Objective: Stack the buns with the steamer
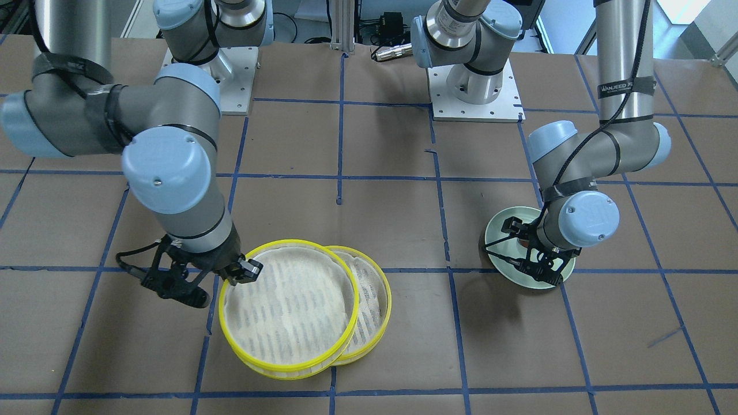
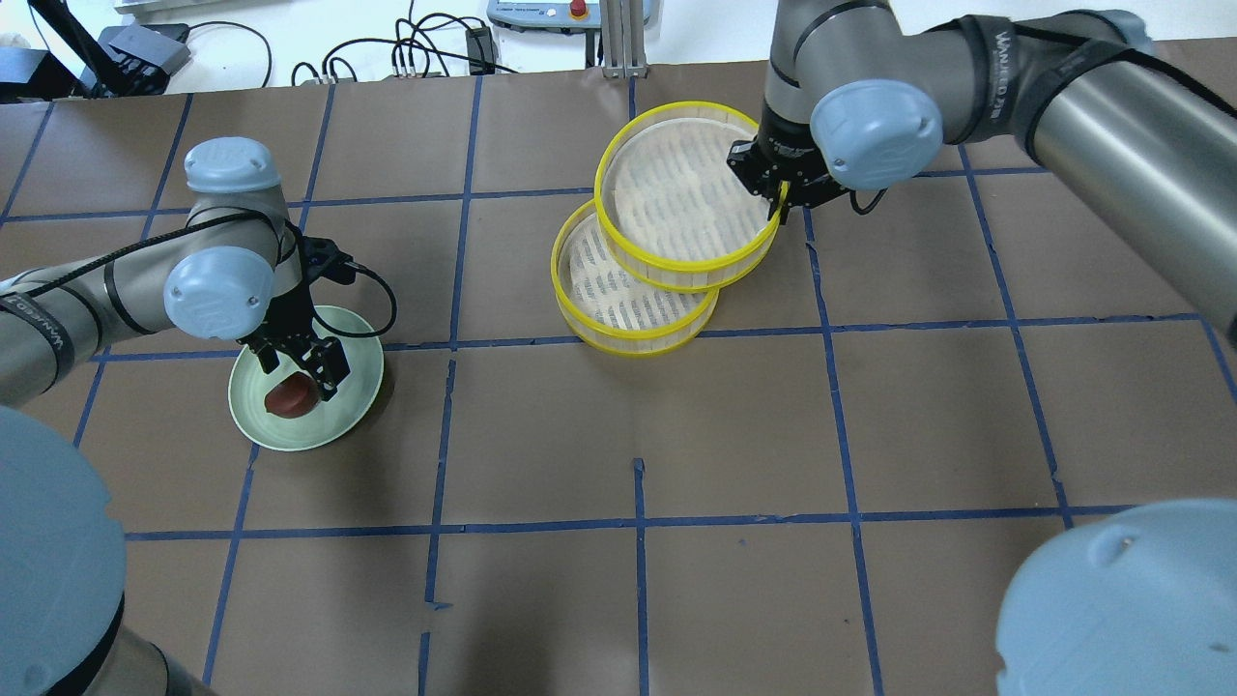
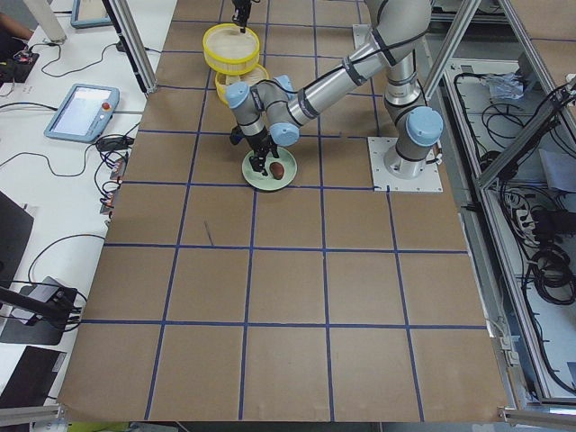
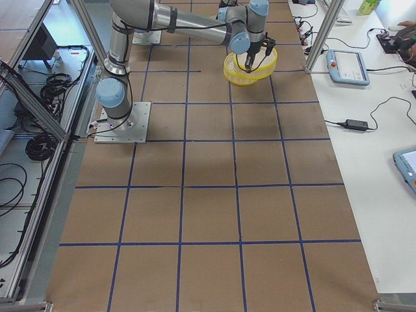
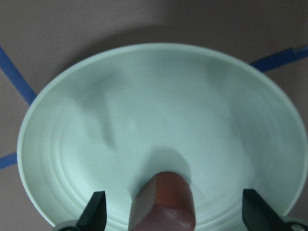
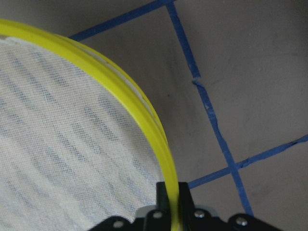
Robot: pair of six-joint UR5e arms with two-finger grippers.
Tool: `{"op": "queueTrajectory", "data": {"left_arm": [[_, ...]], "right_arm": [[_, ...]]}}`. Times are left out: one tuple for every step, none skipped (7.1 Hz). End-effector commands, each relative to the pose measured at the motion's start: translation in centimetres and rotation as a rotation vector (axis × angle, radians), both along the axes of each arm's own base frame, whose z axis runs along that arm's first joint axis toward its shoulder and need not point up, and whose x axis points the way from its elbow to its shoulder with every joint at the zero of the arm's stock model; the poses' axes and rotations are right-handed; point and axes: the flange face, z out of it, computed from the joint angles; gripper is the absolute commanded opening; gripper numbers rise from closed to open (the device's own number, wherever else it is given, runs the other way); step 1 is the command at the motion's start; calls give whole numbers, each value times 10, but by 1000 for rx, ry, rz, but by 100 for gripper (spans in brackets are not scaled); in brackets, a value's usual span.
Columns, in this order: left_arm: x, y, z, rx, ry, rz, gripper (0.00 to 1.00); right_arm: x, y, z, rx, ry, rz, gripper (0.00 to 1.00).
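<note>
A reddish-brown bun point(image 2: 290, 396) lies on the pale green plate point(image 2: 253, 425). My left gripper point(image 2: 302, 369) is open and low over the plate. In the left wrist view the bun point(image 5: 163, 204) sits between the two fingertips point(image 5: 96, 209), and neither touches it. The white bun is out of view. Two yellow-rimmed steamer trays are at the far middle. The upper tray point(image 2: 676, 193) is held in the air, offset over the lower tray point(image 2: 618, 300). My right gripper point(image 2: 778, 198) is shut on the upper tray's rim point(image 6: 120, 91).
The table is brown paper with a grid of blue tape lines point(image 2: 638, 522). Both arm bases point(image 1: 475, 92) stand at the robot's edge. Cables and a control box point(image 2: 541, 12) lie beyond the far edge.
</note>
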Motion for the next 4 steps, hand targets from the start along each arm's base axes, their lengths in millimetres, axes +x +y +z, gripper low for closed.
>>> {"op": "queueTrajectory", "data": {"left_arm": [[2, -5, -8, -23, -4, -5, 35], [1, -8, -6, -35, 3, 4, 29], [0, -29, 12, -91, 33, 43, 29], [-5, -49, 38, -88, 114, 96, 29]], "right_arm": [[27, 9, -17, 38, -28, -24, 5], [34, 12, -16, 35, -30, -28, 5], [36, 11, -22, 45, -39, -30, 5], [39, 10, -28, 60, -65, -33, 5]]}}
